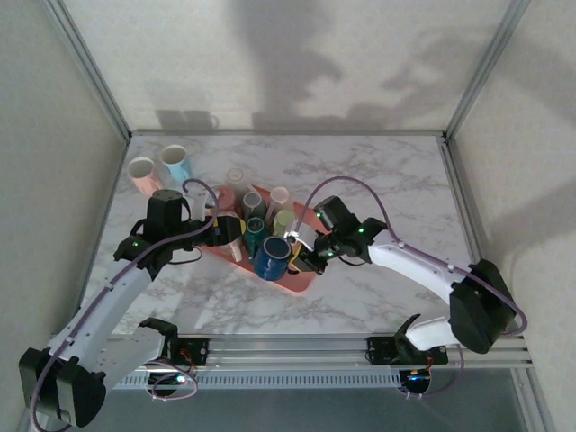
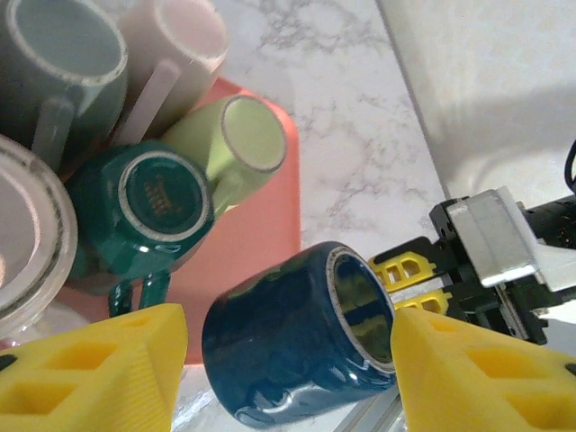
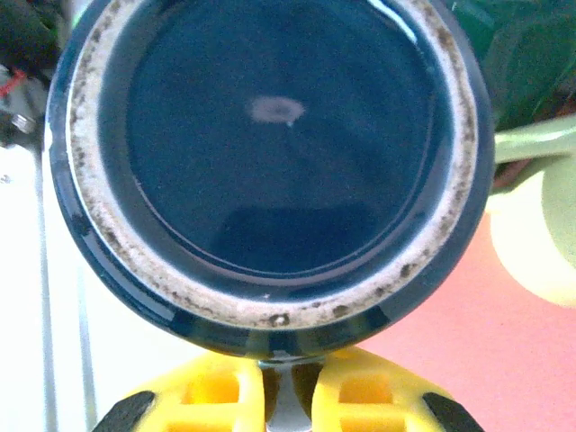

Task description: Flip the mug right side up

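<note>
Right wrist view: the blue mug (image 3: pixel 270 135) is seen base-on, dead ahead of the right gripper (image 3: pixel 288 382), which is clamped on its handle. Axis is pointed straight back at that gripper; the left gripper (image 2: pixel 288 328) is spread open, clear of the body.

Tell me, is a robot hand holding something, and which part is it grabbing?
Yes. The right gripper pinches the dark blue mug by its handle. The left gripper stands open, clear of the mug.
</note>
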Motion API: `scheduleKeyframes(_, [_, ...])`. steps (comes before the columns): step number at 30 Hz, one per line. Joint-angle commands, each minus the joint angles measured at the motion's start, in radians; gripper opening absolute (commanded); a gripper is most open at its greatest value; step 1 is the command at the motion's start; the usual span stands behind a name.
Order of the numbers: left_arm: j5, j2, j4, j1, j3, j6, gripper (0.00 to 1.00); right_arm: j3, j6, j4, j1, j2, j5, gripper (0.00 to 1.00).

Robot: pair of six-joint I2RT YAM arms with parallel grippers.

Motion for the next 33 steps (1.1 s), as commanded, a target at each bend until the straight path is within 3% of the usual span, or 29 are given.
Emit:
scheduleKeyframes(1, [0.033, -0.02, 0.04, -0.008, 0.043, -0.019, 0.6, -0.006, 0.083, 0.058, -0.046, -0.081, -0.148, 0.0])
scheduleKeyframes(8, [0.055, -0.072, 0.133, -0.008, 0.076, -0.091, 0.6, 0.066, 0.314, 0.058, -0.143, -0.128, -0.242, 0.0])
scheduleKeyframes(17, [0.11, -0.083, 0.267, -0.007, 0.028, -0.218, 0.7, 0.187, 0.623, 0.188, -0.211, -0.113, -0.325, 0.0])
scheduleKeyframes(26, [0.12, -0.08, 0.475, -0.024, 0.007, -0.408, 0.75, 0.207, 1.006, 0.541, -0.219, -0.104, -0.243, 0.0])
scheduleKeyframes(33, [0.008, -0.07, 0.635, -0.063, -0.016, -0.547, 0.73, 0.196, 1.168, 0.702, -0.219, -0.113, -0.114, 0.0])
